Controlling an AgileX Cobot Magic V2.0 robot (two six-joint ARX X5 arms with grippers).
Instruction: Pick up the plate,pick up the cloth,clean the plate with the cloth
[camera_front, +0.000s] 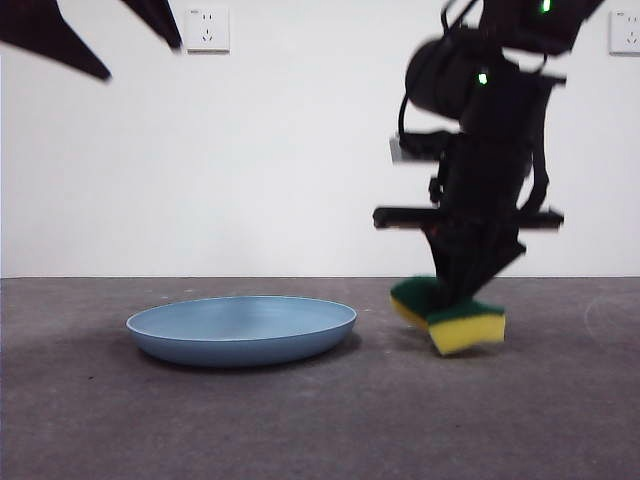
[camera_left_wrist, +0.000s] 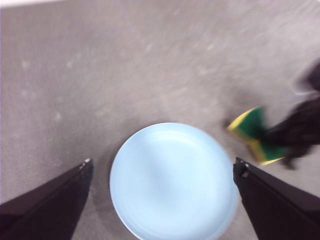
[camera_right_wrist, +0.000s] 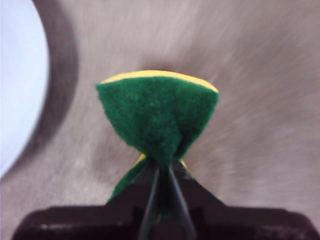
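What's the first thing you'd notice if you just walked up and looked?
The right gripper pinching a yellow and green sponge, folded and lifted just off the grey table. Beside it lies a big light-blue plate, flat on the table. The left gripper hangs open above the plate.

The plate (camera_front: 242, 331) looks like smooth plastic, pale blue with a soft sheen. The cloth (camera_right_wrist: 157, 117) is really sponge: spongy yellow foam under a rough, fuzzy green scouring layer, all matt. The bench (camera_front: 300, 420) is a dull grey, slightly grainy surface. The right tool (camera_right_wrist: 161, 187) is matt black.
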